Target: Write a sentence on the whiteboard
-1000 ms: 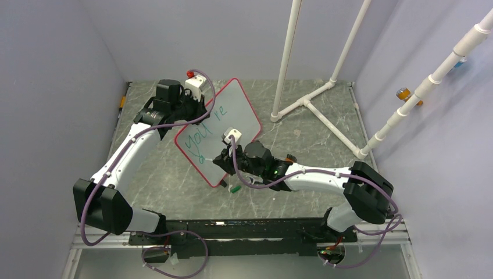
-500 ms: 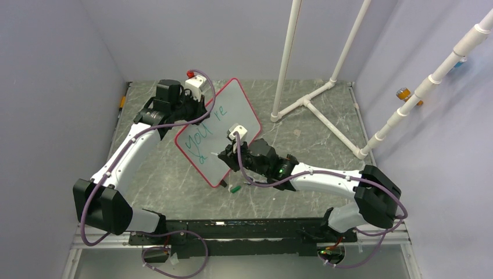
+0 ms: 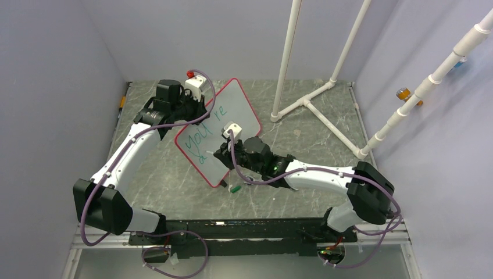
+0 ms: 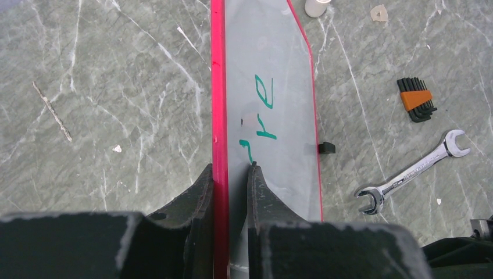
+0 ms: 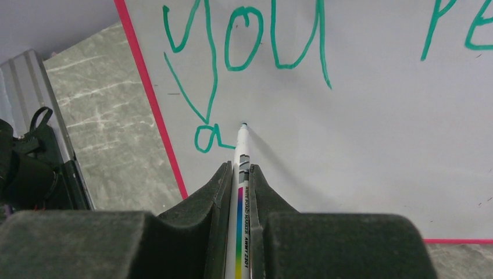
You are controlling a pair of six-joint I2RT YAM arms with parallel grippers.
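Note:
The whiteboard [image 3: 235, 102], red-framed, stands tilted on its edge on the table. My left gripper [image 4: 231, 168] is shut on its red frame [image 4: 218, 87] at the upper left side. Green lettering of the sentence reads "you" [image 5: 244, 38] and "re" [image 4: 264, 110], with a small "a" [image 5: 206, 139] below. My right gripper [image 5: 240, 167] is shut on a white marker [image 5: 240, 145]. The marker's tip rests on the board just right of the "a". In the top view the right gripper [image 3: 221, 152] is over the board's lower part.
A green marker cap [image 3: 235, 188] lies on the table below the board. A wrench [image 4: 407, 171] and a hex key set [image 4: 417, 100] lie beyond the board. A white pipe frame [image 3: 308, 104] stands at the back right. A black clip [image 4: 327, 147] sits on the board's edge.
My right wrist shifted slightly right along the board, then back left, with the marker. The left arm and the board have not moved.

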